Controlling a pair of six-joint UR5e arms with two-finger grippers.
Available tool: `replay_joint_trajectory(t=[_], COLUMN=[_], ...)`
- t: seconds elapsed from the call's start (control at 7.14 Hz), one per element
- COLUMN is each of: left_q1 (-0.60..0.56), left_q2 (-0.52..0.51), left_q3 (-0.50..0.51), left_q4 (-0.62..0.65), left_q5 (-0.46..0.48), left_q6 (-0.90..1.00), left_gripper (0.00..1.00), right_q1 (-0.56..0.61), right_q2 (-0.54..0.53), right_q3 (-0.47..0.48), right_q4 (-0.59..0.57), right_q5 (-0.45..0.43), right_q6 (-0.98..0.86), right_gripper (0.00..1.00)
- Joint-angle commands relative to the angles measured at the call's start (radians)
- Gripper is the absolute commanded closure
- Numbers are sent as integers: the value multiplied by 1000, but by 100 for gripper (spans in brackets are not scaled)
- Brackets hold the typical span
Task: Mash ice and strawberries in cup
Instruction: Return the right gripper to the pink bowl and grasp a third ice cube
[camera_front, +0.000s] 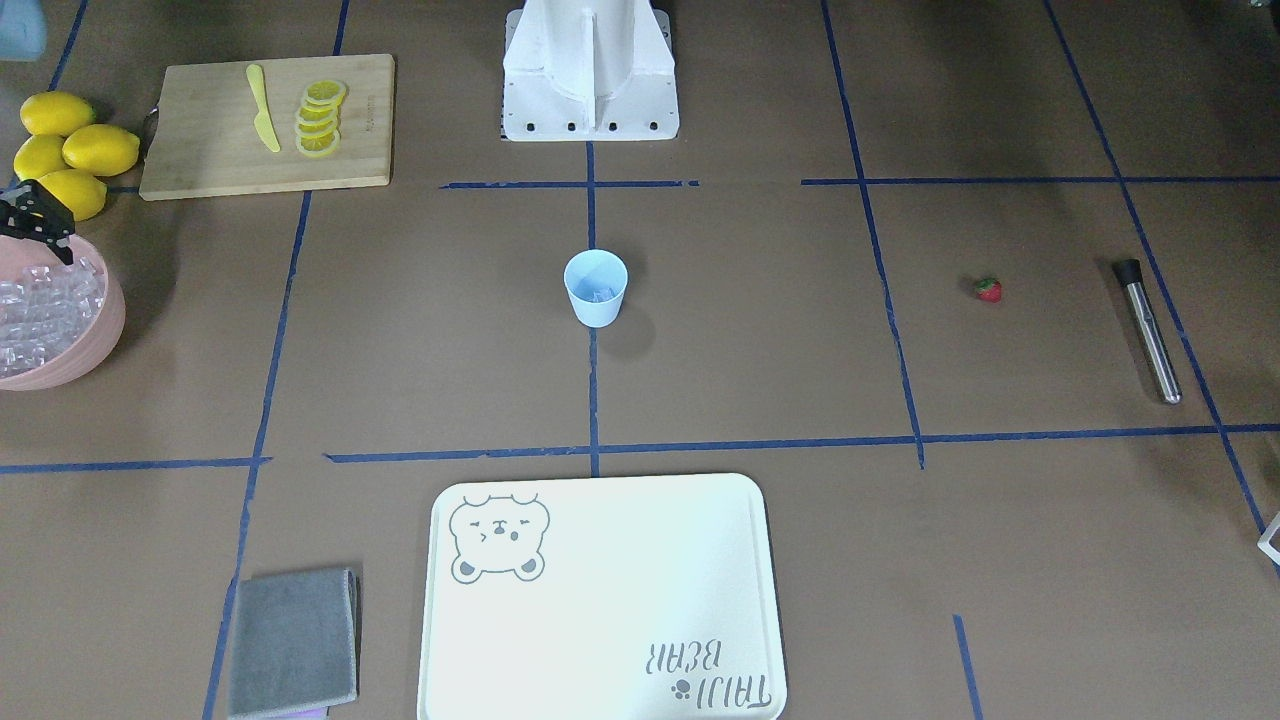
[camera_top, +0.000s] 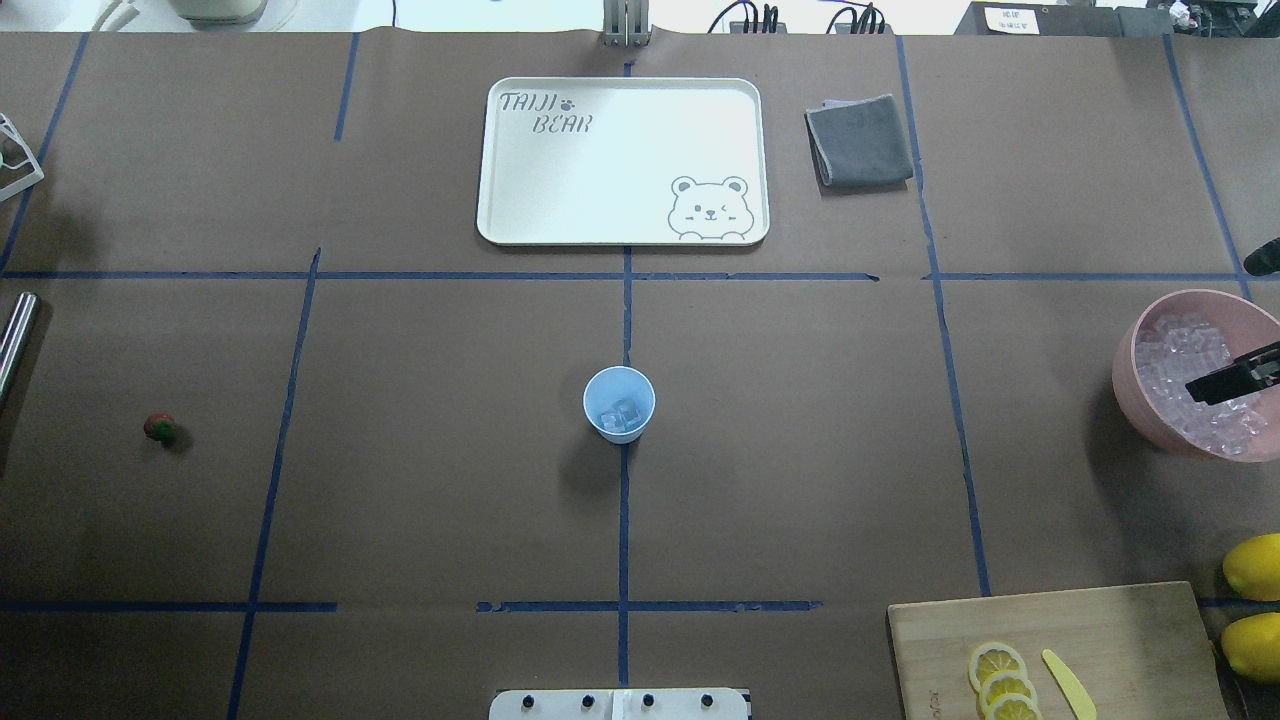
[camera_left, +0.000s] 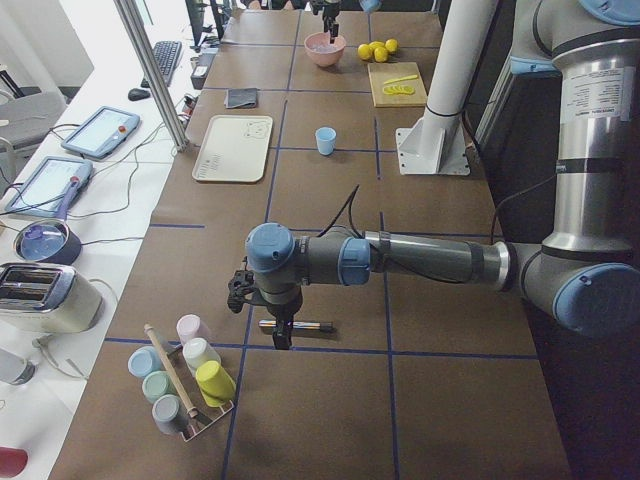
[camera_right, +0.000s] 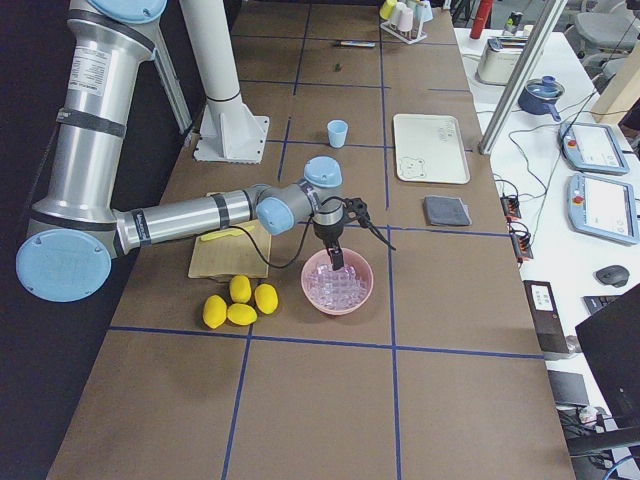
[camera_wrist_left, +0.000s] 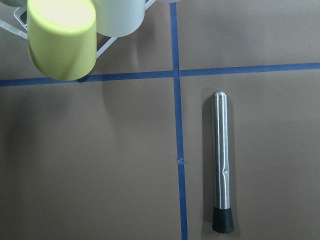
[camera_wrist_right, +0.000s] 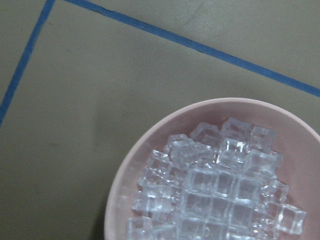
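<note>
Ice (camera_wrist_right: 215, 195) in pink bowl (camera_wrist_right: 300, 145) under right gripper (camera_top: 1205, 387); left gripper (camera_left: 283, 338) above muddler (camera_wrist_left: 221, 160); both open.

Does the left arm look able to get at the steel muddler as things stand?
Probably yes: the left pincer hangs right over the muddler, which lies flat on the open table, apart from the racked mugs, with nothing between them.

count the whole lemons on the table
4, clustered by the wooden cutting board and pink bowl; in the front-facing view: top lemon, right lemon, left lemon, bottom lemon. None look hidden.
</note>
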Motion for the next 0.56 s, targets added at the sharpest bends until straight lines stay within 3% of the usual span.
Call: replay_joint_trajectory(t=[0.0,0.42], left_q1=[0,1], left_q2=[1,1], left_q3=[-1,0], left_q4=[0,0], left_q5=[0,0], left_q6=[0,0], left_gripper=[0,0], right_q1=[21,21], right_q2=[9,19], right_q3=[-63,-98], right_q4=[5,5], right_q5=[0,4], right_q6=[-107,-105], right_gripper=[1,7])
